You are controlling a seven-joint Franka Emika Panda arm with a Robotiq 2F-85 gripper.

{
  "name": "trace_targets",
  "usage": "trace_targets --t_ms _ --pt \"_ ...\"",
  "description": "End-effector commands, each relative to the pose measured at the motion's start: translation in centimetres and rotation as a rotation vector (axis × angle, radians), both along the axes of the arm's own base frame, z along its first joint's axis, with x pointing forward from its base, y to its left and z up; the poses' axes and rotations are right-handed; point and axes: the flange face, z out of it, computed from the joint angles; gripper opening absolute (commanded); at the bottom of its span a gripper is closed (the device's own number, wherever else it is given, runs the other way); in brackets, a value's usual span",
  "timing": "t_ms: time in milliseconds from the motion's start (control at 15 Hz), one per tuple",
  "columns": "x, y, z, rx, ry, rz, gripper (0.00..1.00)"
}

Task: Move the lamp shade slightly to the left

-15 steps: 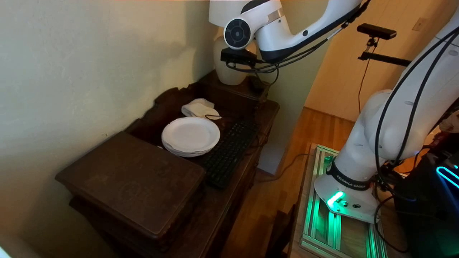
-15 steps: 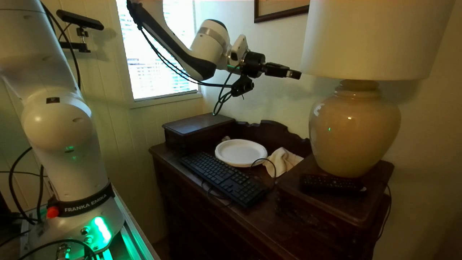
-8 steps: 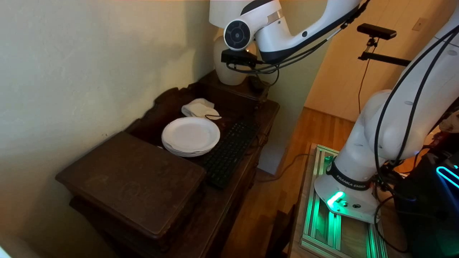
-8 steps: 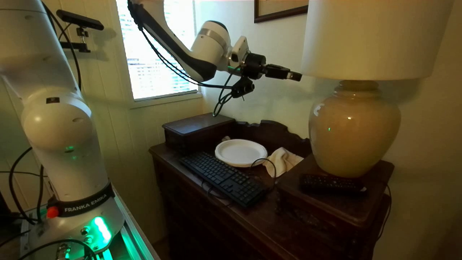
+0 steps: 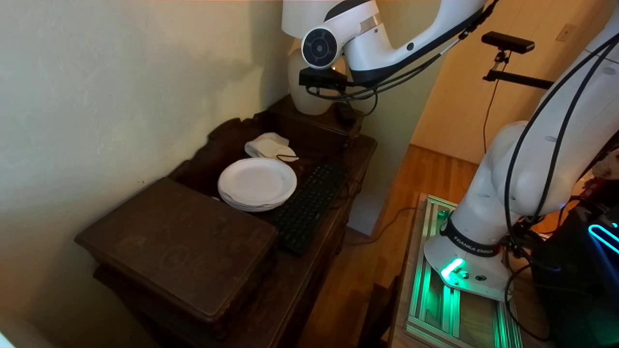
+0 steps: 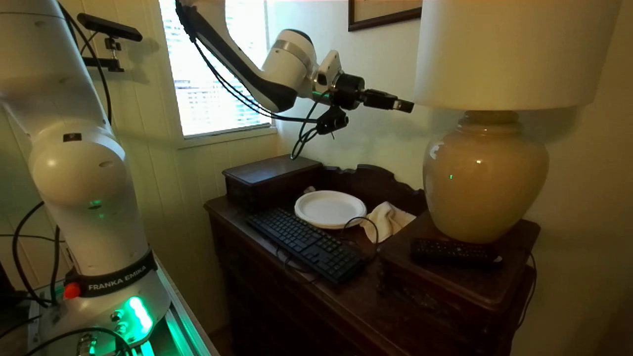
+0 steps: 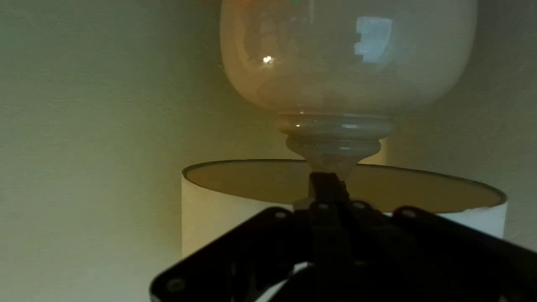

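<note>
The lamp shade (image 6: pixel 509 54) is a cream drum on the bulbous cream lamp base (image 6: pixel 487 183). In an exterior view, my gripper (image 6: pixel 406 106) points at the shade's lower near edge from the left; the tip is very close, and I cannot tell whether it touches. In another exterior view, the shade (image 5: pixel 307 19) is partly behind my arm and the fingers are hidden. The wrist view is upside down: the shade (image 7: pixel 222 218) shows below the base (image 7: pixel 348 54). There my fingers (image 7: pixel 329 186) are together, with nothing seen between them, in front of the shade's open rim.
The lamp stands on a raised section of the dark dresser (image 6: pixel 460 277), with a black remote (image 6: pixel 455 251) before it. Lower down are white plates (image 6: pixel 330 209), a cloth (image 6: pixel 388 221) and a black keyboard (image 6: pixel 306 242). The wall (image 5: pixel 145 87) runs behind the dresser.
My gripper has dipped very slightly. The shade's lower rim seems to have shifted a few pixels to the right, away from the gripper. The lamp base looks unchanged.
</note>
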Motion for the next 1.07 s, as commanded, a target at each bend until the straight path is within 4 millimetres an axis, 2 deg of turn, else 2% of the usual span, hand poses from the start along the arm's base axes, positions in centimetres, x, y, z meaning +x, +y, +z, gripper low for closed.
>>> trace_targets --t_ms 0,267,400,467,533,667,1000 --pt "-0.4 -0.1 -0.3 0.026 0.054 -0.01 0.0" --pt "-0.6 0.7 -0.6 0.104 0.126 0.015 0.0" --pt "-1.0 1.9 0.8 0.197 0.156 0.109 0.0" --pt "-1.5 2.7 2.5 0.235 0.165 0.151 0.02" --pt "-2.0 3.2 4.2 0.273 0.179 0.195 0.27" --pt "-3.0 4.1 6.3 0.348 0.198 0.268 0.31" --pt "-4.6 5.5 11.1 0.524 0.325 0.418 0.65"
